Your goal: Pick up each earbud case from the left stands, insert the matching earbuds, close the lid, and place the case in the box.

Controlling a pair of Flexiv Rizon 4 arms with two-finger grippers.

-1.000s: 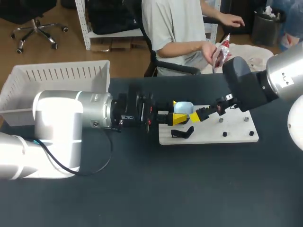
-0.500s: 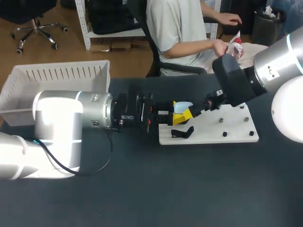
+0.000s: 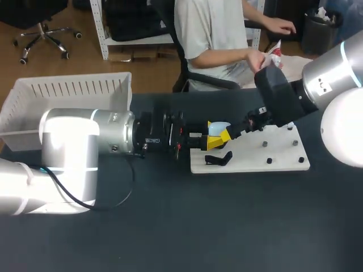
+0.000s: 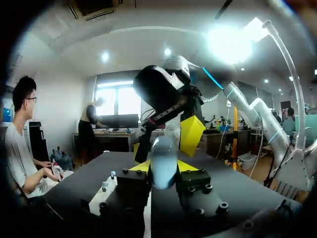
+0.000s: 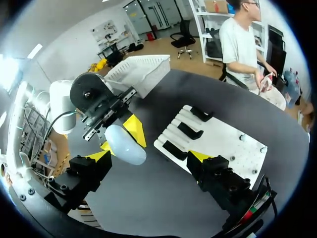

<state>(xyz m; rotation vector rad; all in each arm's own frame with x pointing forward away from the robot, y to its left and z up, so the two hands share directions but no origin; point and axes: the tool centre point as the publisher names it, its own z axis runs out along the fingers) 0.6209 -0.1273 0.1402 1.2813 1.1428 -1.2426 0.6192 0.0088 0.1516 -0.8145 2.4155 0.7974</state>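
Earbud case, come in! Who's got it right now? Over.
Left gripper shut on the pale blue earbud case, held up near the white stand board. Right gripper open, close beside the case, not gripping. Over.

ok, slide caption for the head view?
Left gripper grips a pale blue oval earbud case near the white stand board; right gripper close alongside.

The earbud case [image 3: 219, 128] looks like smooth, glossy pale-blue plastic. The table [image 3: 227, 226] is dark and matt. On the right, the board [image 3: 278, 161] is matt white and its stands [image 3: 218, 159] matt black. Far left, the slatted box [image 3: 68, 89] looks like white plastic. The left arm [image 3: 74, 141] has a satin silver sheen.
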